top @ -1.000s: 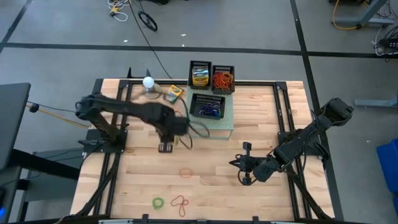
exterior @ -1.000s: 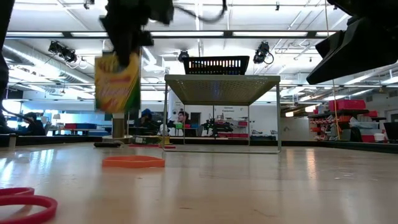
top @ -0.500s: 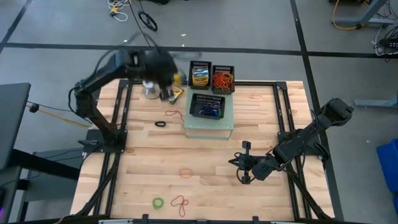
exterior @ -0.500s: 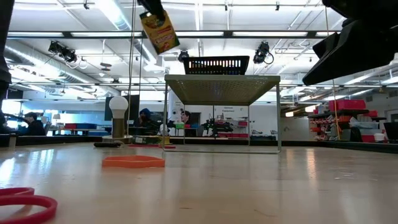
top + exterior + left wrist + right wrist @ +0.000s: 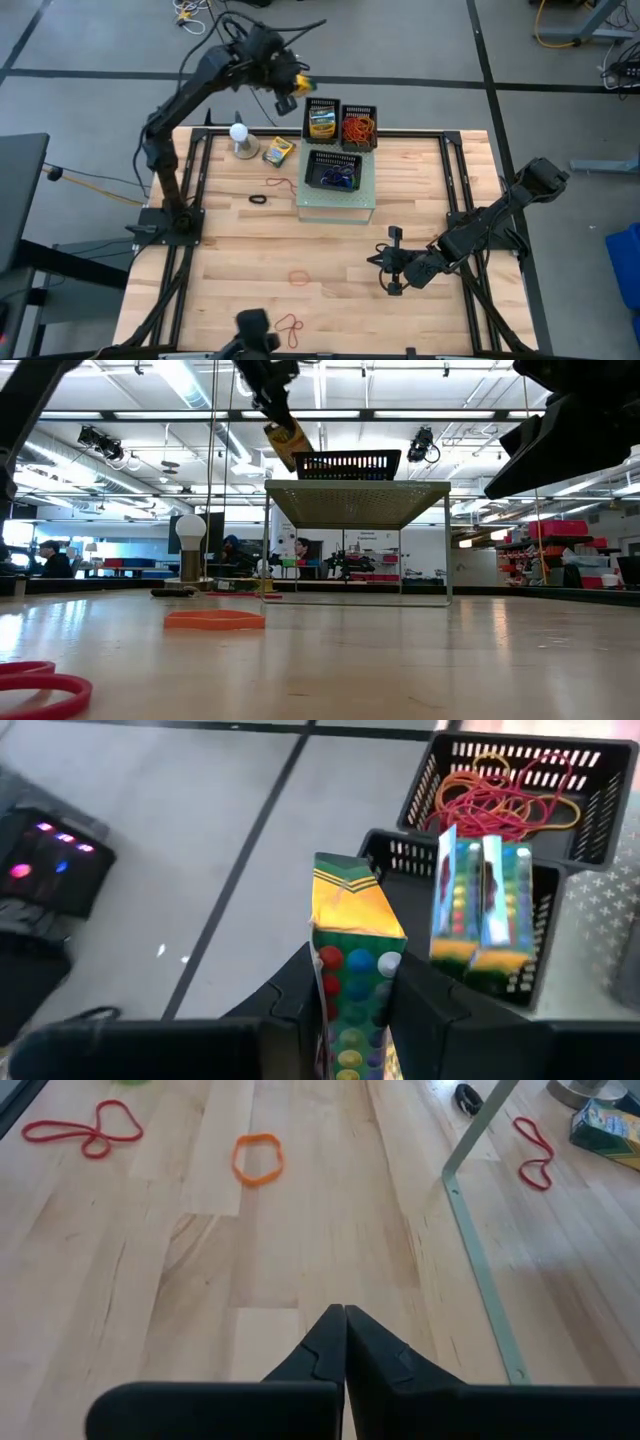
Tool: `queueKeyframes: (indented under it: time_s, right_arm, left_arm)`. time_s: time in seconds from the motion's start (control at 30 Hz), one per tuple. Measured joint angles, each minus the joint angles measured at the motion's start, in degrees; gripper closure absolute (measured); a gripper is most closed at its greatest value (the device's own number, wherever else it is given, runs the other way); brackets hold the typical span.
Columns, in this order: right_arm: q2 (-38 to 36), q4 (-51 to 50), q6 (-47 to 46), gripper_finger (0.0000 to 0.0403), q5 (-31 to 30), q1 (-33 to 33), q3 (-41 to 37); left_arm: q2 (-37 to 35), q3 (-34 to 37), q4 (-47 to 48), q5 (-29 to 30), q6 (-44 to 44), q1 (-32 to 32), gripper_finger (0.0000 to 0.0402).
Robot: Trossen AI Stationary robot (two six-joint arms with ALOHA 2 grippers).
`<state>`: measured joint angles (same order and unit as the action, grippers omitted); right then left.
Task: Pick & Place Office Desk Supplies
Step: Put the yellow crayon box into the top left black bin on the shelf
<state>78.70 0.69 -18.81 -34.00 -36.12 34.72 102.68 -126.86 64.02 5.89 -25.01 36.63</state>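
- High view: the left gripper (image 5: pixel 283 83) is raised over the far edge of the table (image 5: pixel 420 300), just beside the black basket of crayon boxes (image 5: pixel 321 120), and grasps a yellow-green crayon box (image 5: pixel 287 101). Next to that basket stands the basket of rubber bands (image 5: pixel 359 126), full of orange and red loops, and a third basket (image 5: pixel 334 171) with blue contents sits on a pale mesh stand (image 5: pixel 340 203). A second crayon box on the table (image 5: pixel 278 151) lies near the white ball on its base (image 5: pixel 240 135). Loose bands lie on the wood: a black one (image 5: pixel 258 199), a red one (image 5: pixel 277 184), an orange one (image 5: pixel 300 277) and a red twisted one (image 5: pixel 291 328). The right gripper (image 5: pixel 392 262) waits low over the near right part of the table.
- Low view: the held crayon box (image 5: pixel 286 444) hangs tilted, high above the table, just beside the basket on the stand (image 5: pixel 349 464). The orange band (image 5: pixel 215 619) lies flat in the middle distance and a red band (image 5: pixel 40 685) lies close to the camera.
- Left wrist view: the two dark fingers (image 5: pixel 425 1005) are clenched on the sides of the crayon box (image 5: pixel 351 965), which stands upright between them, beside the basket holding more boxes (image 5: pixel 478 910); the rubber band basket (image 5: pixel 515 790) is beyond it.
- Right wrist view: the right gripper's fingertips (image 5: pixel 344 1317) are pressed together with nothing between them, over bare wood, with the orange band (image 5: pixel 258 1159) and red twisted band (image 5: pixel 88 1127) ahead.
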Motion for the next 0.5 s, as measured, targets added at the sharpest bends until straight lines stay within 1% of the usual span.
queueKeyframes:
  time_s: [0.13,0.3,0.37,0.43,0.5]
  right_arm:
    - [0.0,0.2,-0.4,0.0398,0.0,0.0,0.0]
    - [-0.1,3.7,-0.9,0.0398,0.0,1.3,0.0]
    - [-1.6,4.4,-1.7,0.0398,0.0,3.2,0.6]
    - [-3.9,4.7,0.0,0.0398,-1.1,5.4,2.7]
    - [-7.7,1.3,3.2,0.0398,-2.8,8.8,4.8]
  left_arm:
    - [3.3,-0.8,-1.9,-3.0,-1.6,0.3,0.0307]
    - [5.0,-1.0,-3.6,-3.5,-2.5,0.2,0.0307]
    - [5.4,-1.0,-3.4,-3.4,-2.6,0.1,0.0307]
    - [5.5,-1.0,-3.4,-3.4,-3.6,0.1,0.0307]
    - [5.3,-1.0,-4.0,-3.4,-4.3,0.1,0.0307]
